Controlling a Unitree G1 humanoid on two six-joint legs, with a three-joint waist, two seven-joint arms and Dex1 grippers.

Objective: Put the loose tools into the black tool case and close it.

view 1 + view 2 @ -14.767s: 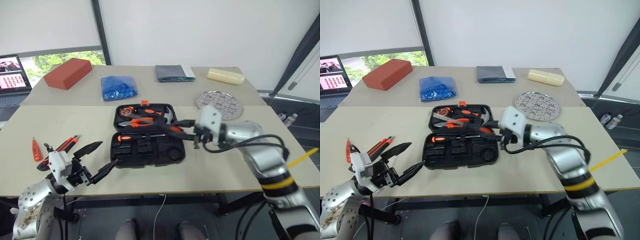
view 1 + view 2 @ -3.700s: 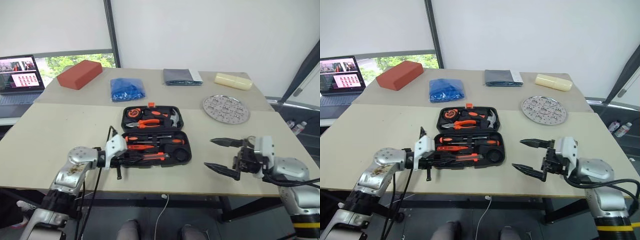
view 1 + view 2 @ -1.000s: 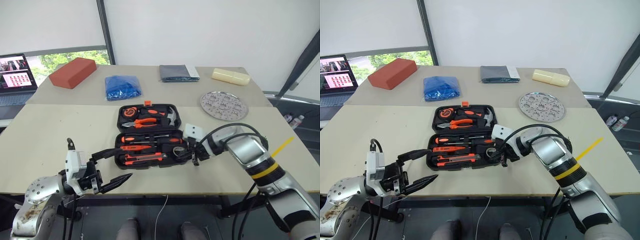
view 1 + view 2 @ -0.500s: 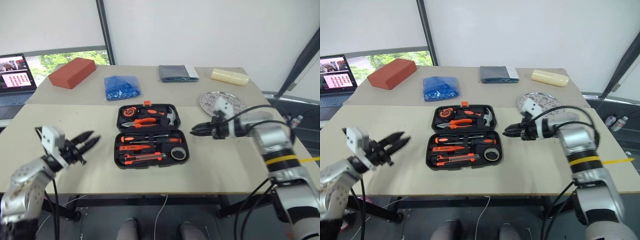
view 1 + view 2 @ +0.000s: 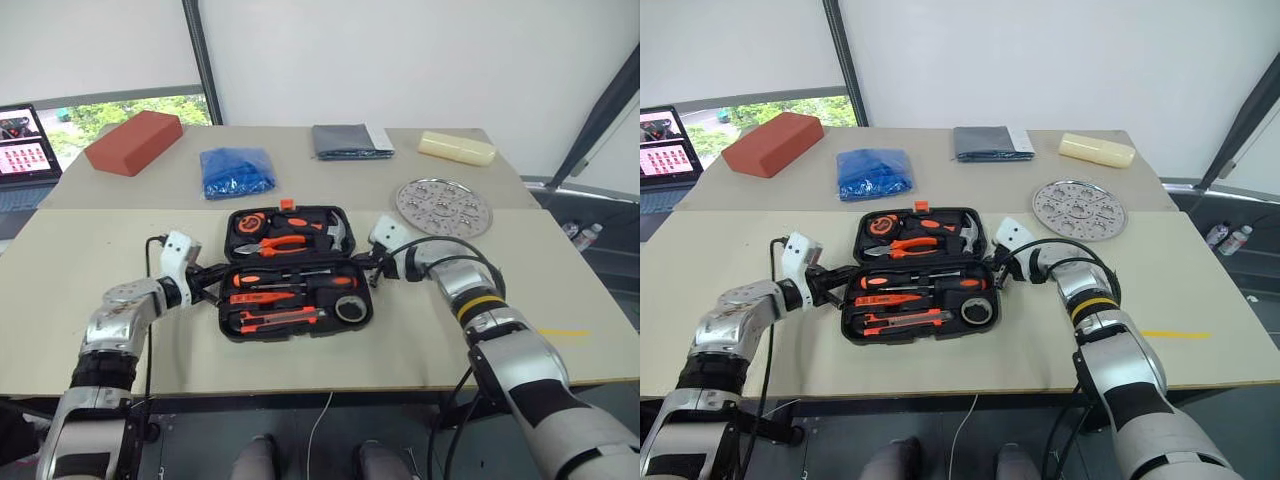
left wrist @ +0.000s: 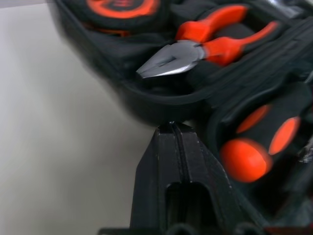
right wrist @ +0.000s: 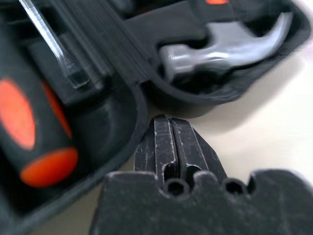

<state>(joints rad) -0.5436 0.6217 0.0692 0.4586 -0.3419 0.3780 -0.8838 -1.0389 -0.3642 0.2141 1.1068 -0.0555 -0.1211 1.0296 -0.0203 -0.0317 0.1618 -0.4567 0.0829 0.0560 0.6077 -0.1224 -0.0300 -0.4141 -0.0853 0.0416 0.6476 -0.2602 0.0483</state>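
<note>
The black tool case [image 5: 296, 271] lies open on the tabletop [image 5: 560, 290], nearer its front edge than its back; two screwdrivers [image 5: 290, 281], a utility knife [image 5: 282, 318] and a tape roll [image 5: 349, 308] sit in the near half; pliers [image 6: 205, 49] and hammer [image 7: 230, 46] occupy the far half. Left gripper [image 6: 172, 128] is clenched, empty, at the case's left hinge notch; right gripper [image 7: 166, 120] is clenched, empty, at the right hinge notch.

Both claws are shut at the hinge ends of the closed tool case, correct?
Not quite: the tool case is open, its tools showing in the left eye view. The left claw and right claw are shut at its hinge ends.
</note>
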